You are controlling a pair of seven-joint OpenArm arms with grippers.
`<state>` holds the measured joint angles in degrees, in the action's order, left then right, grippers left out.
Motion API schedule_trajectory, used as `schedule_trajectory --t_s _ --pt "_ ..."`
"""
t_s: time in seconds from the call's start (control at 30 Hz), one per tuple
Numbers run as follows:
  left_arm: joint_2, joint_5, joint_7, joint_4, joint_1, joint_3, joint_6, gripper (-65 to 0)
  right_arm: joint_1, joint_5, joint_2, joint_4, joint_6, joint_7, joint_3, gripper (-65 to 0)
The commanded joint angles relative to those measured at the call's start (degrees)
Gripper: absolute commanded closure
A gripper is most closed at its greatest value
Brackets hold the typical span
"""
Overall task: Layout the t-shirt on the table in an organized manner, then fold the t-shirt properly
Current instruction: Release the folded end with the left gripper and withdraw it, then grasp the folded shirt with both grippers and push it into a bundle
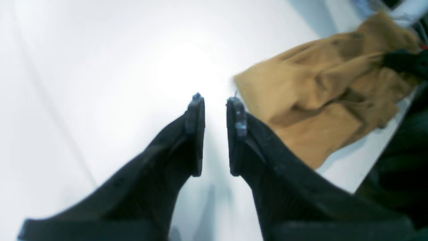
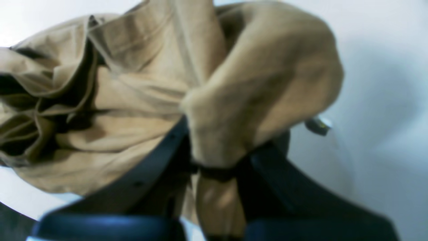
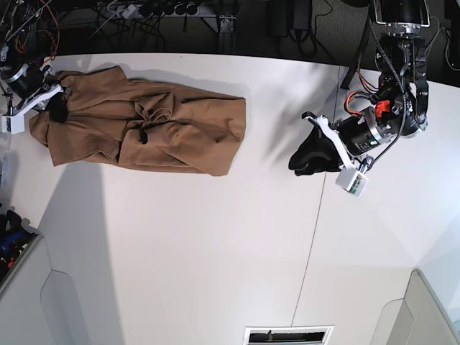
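Note:
The tan-brown t-shirt lies crumpled and stretched lengthwise at the back left of the white table. My right gripper is at the shirt's left end, shut on a bunch of the cloth. In the right wrist view the t-shirt bulges over the right gripper and hides its fingertips. My left gripper hovers over bare table to the right of the shirt, not touching it. In the left wrist view the left gripper is open by a narrow gap with nothing in it, and the t-shirt lies off to the upper right.
A thin dark seam crosses the table on the right. Cables and a power strip run along behind the back edge. A slotted vent sits at the front edge, and a bin stands beyond the left edge.

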<state>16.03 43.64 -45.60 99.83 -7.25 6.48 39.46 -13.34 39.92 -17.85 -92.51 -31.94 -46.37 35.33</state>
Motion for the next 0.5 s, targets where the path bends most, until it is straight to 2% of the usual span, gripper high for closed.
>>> schedule_trajectory --t_s 0.0,0.2,0.47 --pt "0.1 1.3 1.0 0.4 0.0 0.1 0.5 -12.1 0.5 1.8 -1.6 -0.9 -0.3 1.4 0.9 0.0" --pt "-2.0 1.0 2.1 -4.5 -2.8 -2.0 0.5 -12.1 0.5 4.6 -0.9 -3.9 -0.5 1.3 1.4 0.0" --pt "-6.7 -6.9 5.6 -7.9 -2.7 -8.3 0.5 -12.1 0.5 5.6 4.9 -13.8 -0.5 0.9 1.3 0.0"
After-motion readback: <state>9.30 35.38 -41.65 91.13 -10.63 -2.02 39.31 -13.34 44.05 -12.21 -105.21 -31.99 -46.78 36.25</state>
